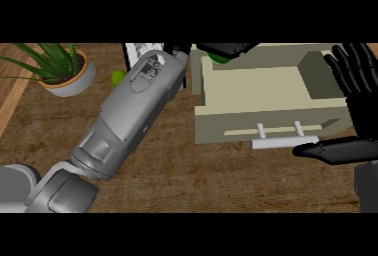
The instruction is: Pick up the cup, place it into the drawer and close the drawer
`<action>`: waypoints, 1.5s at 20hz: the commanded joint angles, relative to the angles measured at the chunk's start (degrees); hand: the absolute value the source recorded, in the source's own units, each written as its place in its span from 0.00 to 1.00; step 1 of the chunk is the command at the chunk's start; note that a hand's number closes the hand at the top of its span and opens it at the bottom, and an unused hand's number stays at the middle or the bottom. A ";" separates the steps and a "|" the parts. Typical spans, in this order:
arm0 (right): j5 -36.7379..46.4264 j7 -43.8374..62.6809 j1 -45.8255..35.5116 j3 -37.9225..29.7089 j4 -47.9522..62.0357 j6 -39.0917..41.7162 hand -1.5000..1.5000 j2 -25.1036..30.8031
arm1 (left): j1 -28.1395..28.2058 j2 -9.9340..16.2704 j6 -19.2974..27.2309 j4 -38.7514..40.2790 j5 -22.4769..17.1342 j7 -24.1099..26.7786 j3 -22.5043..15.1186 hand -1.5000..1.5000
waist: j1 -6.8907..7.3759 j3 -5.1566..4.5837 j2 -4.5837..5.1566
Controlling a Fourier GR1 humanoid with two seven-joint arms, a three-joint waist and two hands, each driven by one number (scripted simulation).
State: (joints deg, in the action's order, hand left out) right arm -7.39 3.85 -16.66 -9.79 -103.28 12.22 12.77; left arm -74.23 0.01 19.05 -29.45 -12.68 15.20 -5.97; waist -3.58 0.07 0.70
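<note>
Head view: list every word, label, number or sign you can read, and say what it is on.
No text can be read.
The grey left forearm has a small light panel near the wrist; its marks are too blurred to read.
The cream open drawer and the white plant pot are unmarked.

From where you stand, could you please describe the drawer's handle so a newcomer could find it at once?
Start at the cream drawer standing open at the right of the brown counter. On its front panel, facing you, sits the handle: a pale grey bar on two short posts, the only metal-looking piece there, just left of the black right robot hand.
</note>
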 commanded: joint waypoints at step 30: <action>-7.98 8.60 -6.22 19.11 1.70 24.76 1.00 6.18 | 1.11 -0.01 -1.78 5.36 -22.74 11.12 -9.43 0.00 | -5.43 -0.14 1.26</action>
State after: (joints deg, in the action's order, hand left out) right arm -17.40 8.98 -22.66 5.06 -101.53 31.77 14.87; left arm -72.56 0.00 15.48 -23.94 -32.81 24.05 -16.16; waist -10.09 -0.01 2.29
